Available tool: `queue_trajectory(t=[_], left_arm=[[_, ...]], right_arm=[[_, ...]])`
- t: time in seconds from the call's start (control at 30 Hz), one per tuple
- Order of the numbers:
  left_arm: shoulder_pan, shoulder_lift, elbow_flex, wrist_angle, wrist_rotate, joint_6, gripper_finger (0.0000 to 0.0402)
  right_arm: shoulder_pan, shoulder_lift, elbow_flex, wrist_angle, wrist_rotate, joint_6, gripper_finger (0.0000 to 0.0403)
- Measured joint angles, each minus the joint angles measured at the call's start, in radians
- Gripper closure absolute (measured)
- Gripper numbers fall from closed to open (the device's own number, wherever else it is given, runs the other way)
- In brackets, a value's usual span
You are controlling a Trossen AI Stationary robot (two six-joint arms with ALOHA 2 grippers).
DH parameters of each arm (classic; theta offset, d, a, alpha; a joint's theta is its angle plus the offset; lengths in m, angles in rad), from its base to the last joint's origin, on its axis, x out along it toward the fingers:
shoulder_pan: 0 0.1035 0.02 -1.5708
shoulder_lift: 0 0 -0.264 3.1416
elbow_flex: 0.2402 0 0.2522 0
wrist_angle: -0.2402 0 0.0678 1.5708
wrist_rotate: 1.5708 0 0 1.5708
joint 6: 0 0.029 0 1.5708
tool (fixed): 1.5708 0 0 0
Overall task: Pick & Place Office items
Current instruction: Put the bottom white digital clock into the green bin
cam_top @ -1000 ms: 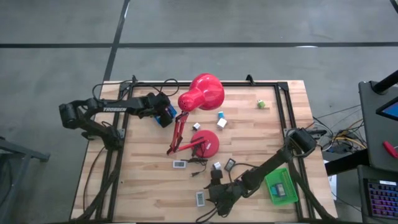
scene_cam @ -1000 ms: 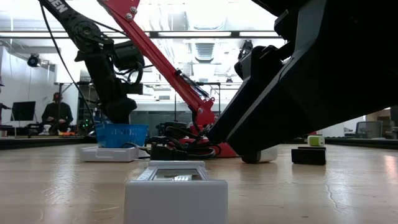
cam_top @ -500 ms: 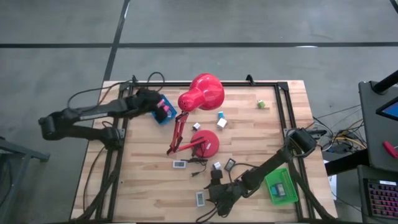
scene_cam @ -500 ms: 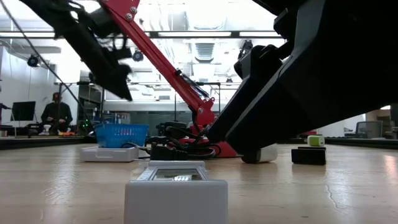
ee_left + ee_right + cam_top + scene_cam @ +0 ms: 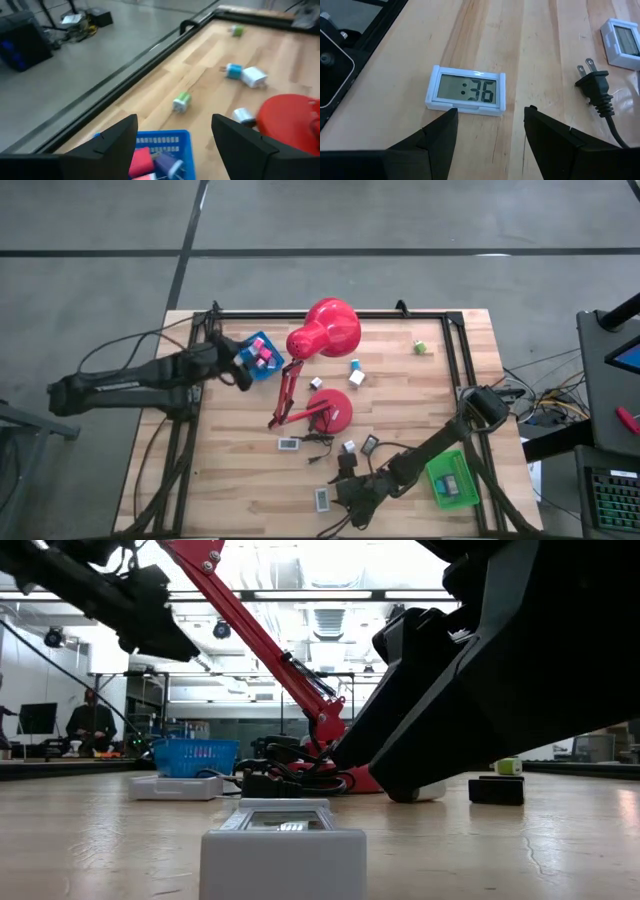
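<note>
My left gripper [image 5: 243, 372] [image 5: 174, 124] hangs open and empty at the near-left side of the blue tray [image 5: 260, 356], above the table. A pink block [image 5: 140, 161] and a white piece [image 5: 167, 164] lie in that tray. My right gripper [image 5: 342, 492] [image 5: 490, 119] stands open low over the table near its front edge. Just ahead of its fingers a white clock [image 5: 467, 92] [image 5: 322, 498] lies flat on the wood. Loose green [image 5: 182, 101], teal [image 5: 233, 70] and white [image 5: 253, 76] blocks rest on the table.
The red desk lamp has its head [image 5: 325, 328] at the back and its base [image 5: 335, 408] mid-table; its black plug [image 5: 595, 85] lies beside my right gripper. A second white clock [image 5: 289, 444], a dark rectangle [image 5: 370, 443] and a green tray [image 5: 452, 480] lie near the front.
My left gripper has risen beside the blue tray with only a small shift sideways, tipping from a steep downward slant to a shallower one. The tray and the pink pieces in it now show uncovered. My right arm has kept still.
</note>
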Motion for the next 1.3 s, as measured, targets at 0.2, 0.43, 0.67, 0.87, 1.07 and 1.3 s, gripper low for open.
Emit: queue_trajectory(t=[0.2,0.43,0.67,0.87,1.07,1.3], left_arm=[[-0.086,-0.054,-0.051,0.028,0.005,-0.033,0.0149],[-0.244,-0.063,-0.087,0.089,0.034,-0.060,0.0149],[-0.431,-0.047,-0.092,0.055,0.030,-0.157,0.0149],[-0.586,0.011,-0.093,0.031,0.025,-0.249,0.0149],[-0.775,0.110,-0.093,0.056,0.050,-0.300,0.0149],[-0.921,0.215,-0.092,0.120,-0.016,-0.397,0.0149]], right_arm=[[0.000,0.000,0.000,-0.001,-0.035,0.002,0.0179],[0.000,0.000,0.000,-0.007,-0.074,0.016,0.0179],[0.002,0.000,0.000,-0.024,-0.079,0.035,0.0179],[0.003,0.000,0.000,-0.046,-0.078,0.064,0.0179],[0.011,0.000,0.000,-0.081,-0.080,0.089,0.0179],[0.011,0.000,0.000,-0.082,-0.162,0.136,0.0219]])
